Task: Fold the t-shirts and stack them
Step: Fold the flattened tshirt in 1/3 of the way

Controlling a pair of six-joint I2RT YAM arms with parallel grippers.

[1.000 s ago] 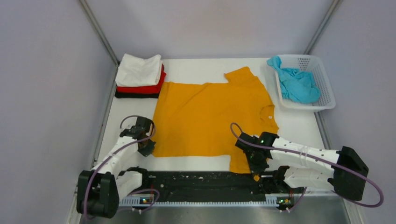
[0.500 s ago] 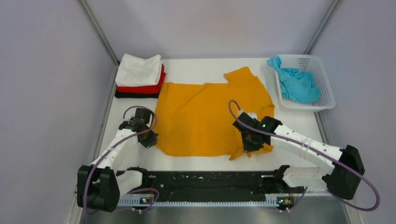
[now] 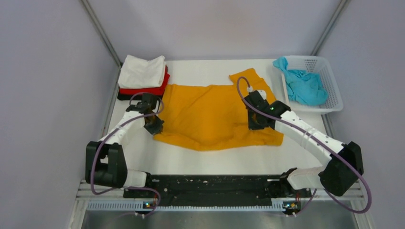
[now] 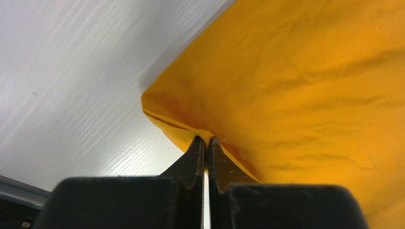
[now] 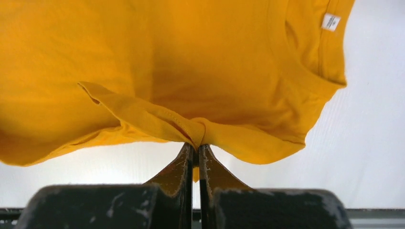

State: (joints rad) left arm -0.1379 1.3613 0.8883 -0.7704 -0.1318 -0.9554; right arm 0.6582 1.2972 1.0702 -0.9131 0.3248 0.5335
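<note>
An orange-yellow t-shirt [image 3: 210, 114] lies across the middle of the table, its near half doubled over toward the back. My left gripper [image 3: 154, 125] is shut on the shirt's left corner [image 4: 191, 129]. My right gripper [image 3: 257, 123] is shut on the shirt's near edge [image 5: 191, 129] by the front sleeve, lifting the cloth off the table; the collar tag [image 5: 330, 22] shows beyond it. Folded white [image 3: 142, 70], red [image 3: 143, 89] and black [image 3: 125, 97] t-shirts sit stacked at the back left. A teal t-shirt [image 3: 303, 86] lies crumpled in the basket.
The white perforated basket [image 3: 334, 90] stands at the back right corner. Grey walls close in the table on three sides. A black rail [image 3: 210, 186] with the arm bases runs along the near edge.
Both grippers have carried the shirt's near edge away from the rail toward the back, folding the near half over the far half. The sleeve at the front right has come up with it.
</note>
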